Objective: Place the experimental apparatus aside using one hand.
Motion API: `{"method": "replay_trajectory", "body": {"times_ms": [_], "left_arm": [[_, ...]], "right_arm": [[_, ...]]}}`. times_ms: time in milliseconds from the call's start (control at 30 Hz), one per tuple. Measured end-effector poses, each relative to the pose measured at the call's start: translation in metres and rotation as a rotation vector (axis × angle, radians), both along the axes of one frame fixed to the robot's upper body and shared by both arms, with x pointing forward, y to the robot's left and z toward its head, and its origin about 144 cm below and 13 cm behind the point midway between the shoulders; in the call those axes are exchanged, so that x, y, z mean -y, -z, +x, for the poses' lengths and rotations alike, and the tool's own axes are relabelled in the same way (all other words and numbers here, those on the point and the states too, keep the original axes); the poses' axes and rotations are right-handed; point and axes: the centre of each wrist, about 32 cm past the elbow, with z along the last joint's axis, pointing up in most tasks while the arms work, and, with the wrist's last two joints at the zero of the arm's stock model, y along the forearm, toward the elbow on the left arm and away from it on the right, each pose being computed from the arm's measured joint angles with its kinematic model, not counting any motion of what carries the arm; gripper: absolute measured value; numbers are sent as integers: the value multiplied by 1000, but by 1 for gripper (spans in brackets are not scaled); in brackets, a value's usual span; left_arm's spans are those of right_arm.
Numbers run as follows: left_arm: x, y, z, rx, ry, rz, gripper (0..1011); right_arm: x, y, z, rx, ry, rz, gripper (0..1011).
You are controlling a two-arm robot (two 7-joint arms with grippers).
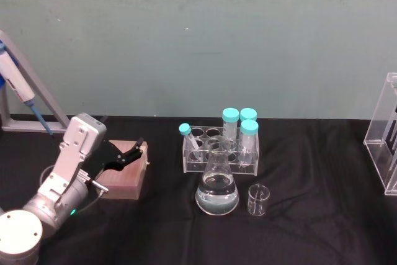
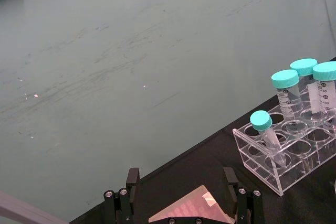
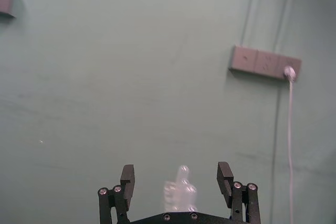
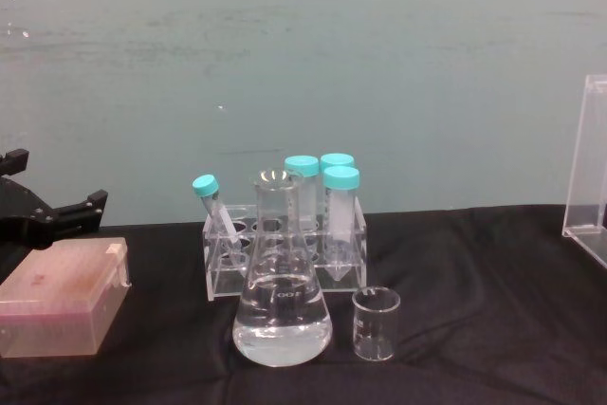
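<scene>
The left gripper hangs low over a pink box on the left part of the black surface. Its jaws are wide apart and hold nothing. They point toward 2 o'clock in the head view.

The flask stands at 4 o'clock from those jaws, well apart from them. It stands straight up, with its fat bottom on the surface and its thin neck and open mouth on top. So its long line runs up and down. There is water in the bottom.

The little beaker stands just beside the flask, at its 4 o'clock, mouth up too. The tube rack is right behind the flask, at 12 o'clock. The clear stand is far off at 3 o'clock, by the edge.

The right gripper faces the wall, with its jaws wide apart. I think the left gripper is the nearer one, and it would have to swing over toward 4 o'clock to take the neck from the side.
</scene>
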Motion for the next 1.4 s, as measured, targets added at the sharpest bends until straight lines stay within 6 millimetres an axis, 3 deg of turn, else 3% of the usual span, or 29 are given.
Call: {"method": "replay_trajectory", "body": {"times_ms": [500, 933, 1400], "left_arm": [[0, 0, 0, 0, 0, 0, 1000], [0, 0, 0, 0, 0, 0, 1000], [0, 0, 0, 0, 0, 0, 1000]], "right_arm": [[-2, -8, 5, -35, -272, -1, 1003], [1, -3, 23, -147, -578, -2, 1003], [2, 6, 46, -313, -756, -25, 1003]]}}
